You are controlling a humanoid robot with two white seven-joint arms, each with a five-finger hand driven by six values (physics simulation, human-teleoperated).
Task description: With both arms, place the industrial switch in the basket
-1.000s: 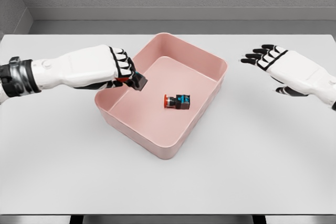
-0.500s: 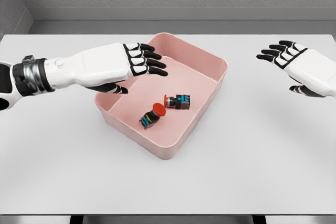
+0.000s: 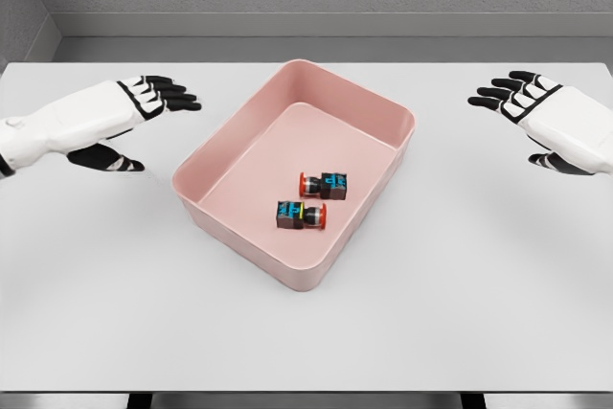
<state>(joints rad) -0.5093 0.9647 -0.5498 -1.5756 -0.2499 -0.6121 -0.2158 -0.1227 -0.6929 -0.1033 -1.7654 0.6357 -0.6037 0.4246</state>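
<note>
Fingers spread and empty, the left hand [image 3: 115,112] hovers at nine o'clock of the pink basket [image 3: 222,146], the right hand [image 3: 541,112] likewise at three o'clock. Two industrial switches [image 3: 302,215] lie inside, long axes roughly left-right, somewhat nearer the left hand, toward its four o'clock.

Two switches in basket, both hands empty.
Pink basket [image 3: 222,155] holds two industrial switches [image 3: 324,185] [image 3: 301,215] lying just beside each other; left hand [image 3: 115,107] and right hand [image 3: 551,117] hover spread-fingered either side.
</note>
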